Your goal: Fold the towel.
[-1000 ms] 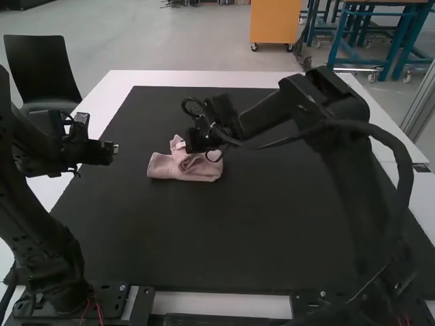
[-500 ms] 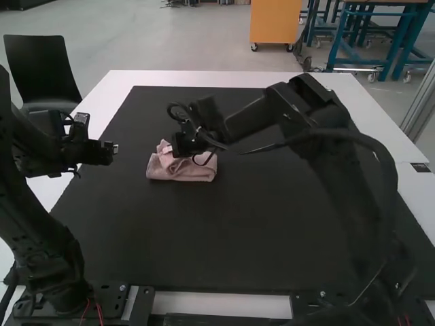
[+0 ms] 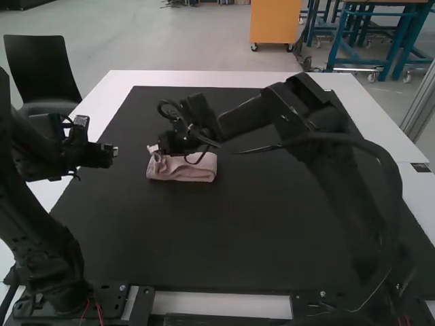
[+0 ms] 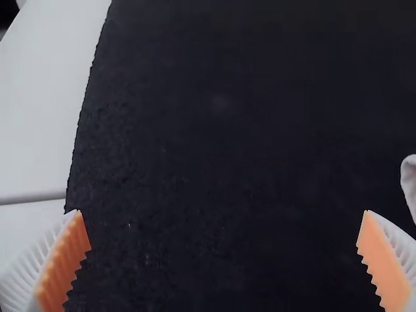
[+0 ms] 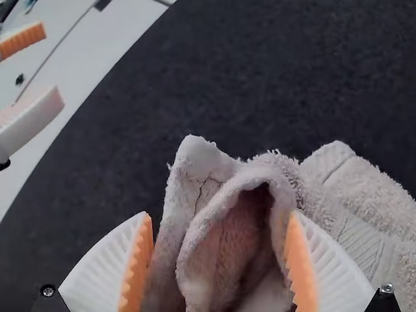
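Well, right tool parted astride towel on mat, partly hiding it; left tool wide, empty.

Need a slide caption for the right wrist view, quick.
Right gripper, fingers apart, on either side of a curled fold of the towel on the black mat.

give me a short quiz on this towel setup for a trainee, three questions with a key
1. Multiple choice: what is between the fingers of the right gripper?
a) a cup
b) part of the towel
c) a spoon

2. True or false: the left gripper has its fingers wide apart.

3. Fill in the missing colour: the towel lies on a ____ mat.

Key: 1 b; 2 true; 3 black
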### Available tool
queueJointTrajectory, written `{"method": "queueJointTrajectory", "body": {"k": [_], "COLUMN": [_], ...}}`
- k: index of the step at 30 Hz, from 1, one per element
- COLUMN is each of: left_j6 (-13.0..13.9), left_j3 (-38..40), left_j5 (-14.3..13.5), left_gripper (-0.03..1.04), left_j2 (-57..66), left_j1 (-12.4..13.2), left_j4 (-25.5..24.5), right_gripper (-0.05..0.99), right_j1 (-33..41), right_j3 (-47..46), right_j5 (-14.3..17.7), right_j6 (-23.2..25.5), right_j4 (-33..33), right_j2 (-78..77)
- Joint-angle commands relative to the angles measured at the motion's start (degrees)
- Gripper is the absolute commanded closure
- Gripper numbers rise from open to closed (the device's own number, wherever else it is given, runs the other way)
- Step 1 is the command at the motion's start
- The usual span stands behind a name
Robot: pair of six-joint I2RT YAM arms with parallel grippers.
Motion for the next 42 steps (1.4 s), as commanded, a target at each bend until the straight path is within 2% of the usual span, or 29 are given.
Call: {"method": "queueJointTrajectory", "body": {"k": [1,13,14,16,17,23,29,42], "left_j6": [0.48,0.13,0.13,0.13,0.13,0.31,0.48,0.22], "left_j3": [-0.84,-1.54,-1.63,-1.63,-1.63,-1.72,-1.90,-2.51], "left_j5": [-1.37,-3.22,-3.22,-3.22,-3.22,-3.22,-3.13,-2.95], "left_gripper": [0.04,0.04,0.04,0.04,0.04,0.04,0.04,0.04], "left_j2": [-2.45,-3.24,-3.33,-3.51,-3.59,-4.30,-4.65,-4.74], "left_j1": [0.73,0.73,0.73,0.73,0.73,0.73,0.73,0.47], "left_j4": [1.25,2.30,2.30,2.30,2.30,2.30,2.30,3.27], "right_gripper": [0.46,0.46,0.51,0.78,0.97,0.96,0.96,0.96], "right_j1": [0.90,0.63,0.55,0.28,-0.07,-3.14,-5.25,-4.46], "right_j3": [1.66,1.84,1.75,1.22,0.78,-4.40,-10.38,-10.91], "right_j5": [-0.71,-2.64,-2.64,-2.73,-3.00,-3.17,-3.61,-5.81], "right_j6": [2.00,4.46,4.46,3.93,3.58,-1.51,-1.16,-1.08], "right_j4": [-0.29,-0.90,-0.90,-0.90,-0.64,1.03,9.20,15.71], "right_j2": [-4.31,-9.05,-9.40,-9.84,-10.20,-10.99,-10.28,-3.87]}}
